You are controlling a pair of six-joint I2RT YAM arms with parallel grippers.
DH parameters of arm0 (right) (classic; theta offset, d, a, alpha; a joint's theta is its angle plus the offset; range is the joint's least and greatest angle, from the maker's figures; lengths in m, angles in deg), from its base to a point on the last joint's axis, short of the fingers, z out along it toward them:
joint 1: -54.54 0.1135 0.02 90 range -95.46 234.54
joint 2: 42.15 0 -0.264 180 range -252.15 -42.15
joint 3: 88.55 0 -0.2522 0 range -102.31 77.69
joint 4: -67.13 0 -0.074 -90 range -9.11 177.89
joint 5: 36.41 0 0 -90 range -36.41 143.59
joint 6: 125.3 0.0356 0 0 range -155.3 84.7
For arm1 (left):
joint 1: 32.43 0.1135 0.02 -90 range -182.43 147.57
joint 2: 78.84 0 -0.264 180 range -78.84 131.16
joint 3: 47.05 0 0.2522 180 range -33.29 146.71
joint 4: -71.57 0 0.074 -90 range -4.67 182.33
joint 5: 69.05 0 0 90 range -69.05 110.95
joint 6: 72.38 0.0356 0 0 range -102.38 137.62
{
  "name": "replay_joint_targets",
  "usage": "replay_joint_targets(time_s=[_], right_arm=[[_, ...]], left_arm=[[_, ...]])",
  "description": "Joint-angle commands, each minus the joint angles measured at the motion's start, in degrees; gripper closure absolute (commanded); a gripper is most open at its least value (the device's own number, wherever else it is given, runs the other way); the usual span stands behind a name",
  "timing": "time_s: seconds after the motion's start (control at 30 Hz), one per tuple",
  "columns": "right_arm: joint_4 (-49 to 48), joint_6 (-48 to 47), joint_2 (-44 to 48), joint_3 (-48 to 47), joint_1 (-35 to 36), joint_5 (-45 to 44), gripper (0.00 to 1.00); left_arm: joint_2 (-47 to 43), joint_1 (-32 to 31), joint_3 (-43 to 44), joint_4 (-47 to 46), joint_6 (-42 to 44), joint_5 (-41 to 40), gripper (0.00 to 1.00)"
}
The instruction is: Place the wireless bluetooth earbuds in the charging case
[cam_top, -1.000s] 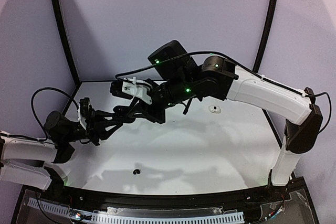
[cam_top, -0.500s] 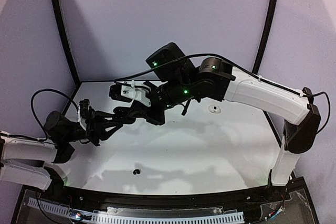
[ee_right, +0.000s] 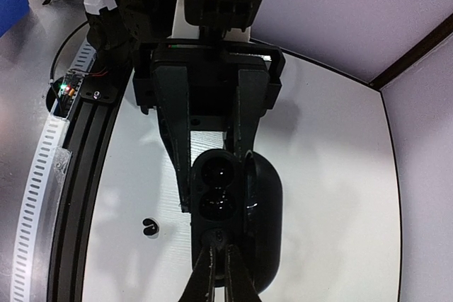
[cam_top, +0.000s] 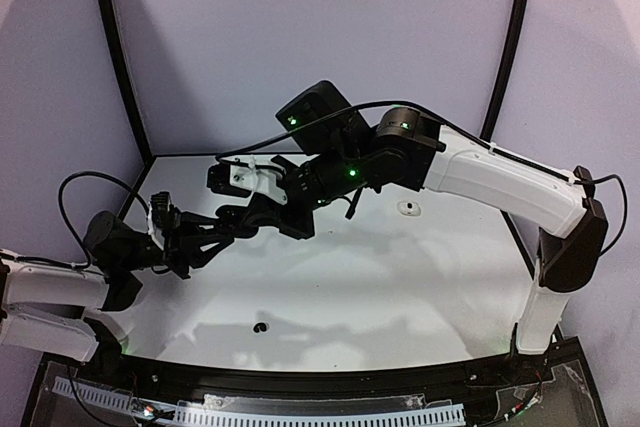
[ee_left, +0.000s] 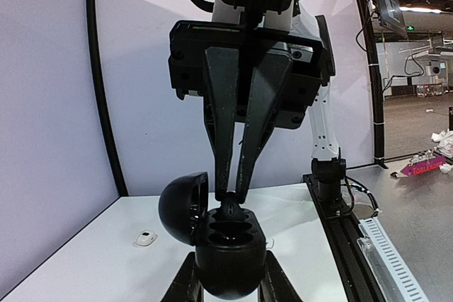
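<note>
Top view: the right arm (cam_top: pixel 500 182) has been nudged slightly left. A white earbud (cam_top: pixel 406 208) and a loose black earbud (cam_top: pixel 261 327) are left lying on the table (cam_top: pixel 400 277).

Left wrist view: the open charging case (ee_left: pixel 228 263) is clamped in the left gripper (ee_left: pixel 228 284). The right gripper (ee_left: pixel 231 194), just snapped fully shut, is planted on a second black earbud (ee_left: pixel 231 210) at a socket.

Right wrist view: pinched or merely pressed can't be told. Seating is probably being finished.

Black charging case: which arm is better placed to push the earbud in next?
Right: the right gripper pinches a black earbud right above the open black charging case, which the left gripper is holding.
</note>
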Motion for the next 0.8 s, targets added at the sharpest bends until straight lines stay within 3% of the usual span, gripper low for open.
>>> replay_joint_targets(time_s=[0.0, 0.33, 0.77], right_arm=[[1.93, -0.86, -1.93, -0.90, 0.25, 1.61, 0.96], [2.76, -1.24, -3.46, -2.53, 0.27, -0.32, 0.92], [-1.42, 0.50, 0.86, -0.03, -0.17, -0.03, 0.76]], left_arm=[[-0.31, 0.31, 0.81, -4.72, -1.53, -1.29, 0.99], [-0.56, 0.40, 0.78, -4.92, -0.80, -1.11, 0.99], [-1.03, 0.54, 0.33, -2.81, -1.04, -1.11, 0.99]])
